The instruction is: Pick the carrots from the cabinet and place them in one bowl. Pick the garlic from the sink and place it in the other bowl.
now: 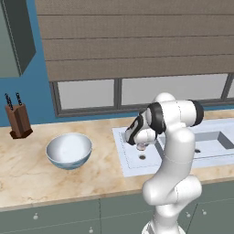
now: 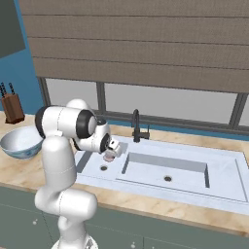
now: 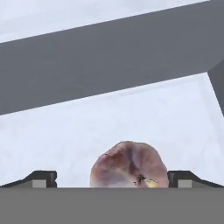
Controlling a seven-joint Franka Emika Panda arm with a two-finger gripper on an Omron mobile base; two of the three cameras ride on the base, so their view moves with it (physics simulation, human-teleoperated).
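The gripper [image 3: 112, 178], jaws spread wide, hangs low over the sink [image 2: 223, 170] with the garlic [image 3: 129, 165] sitting between its fingertips; the blue bowl [image 1: 69, 150] waits on the counter [image 1: 27, 173] nearby.

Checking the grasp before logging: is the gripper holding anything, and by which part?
Nothing is held. The gripper is open, its fingers either side of the garlic in the sink, not closed.

base views: rear left/right, share sink [image 1: 137, 160] | hand: close above basin
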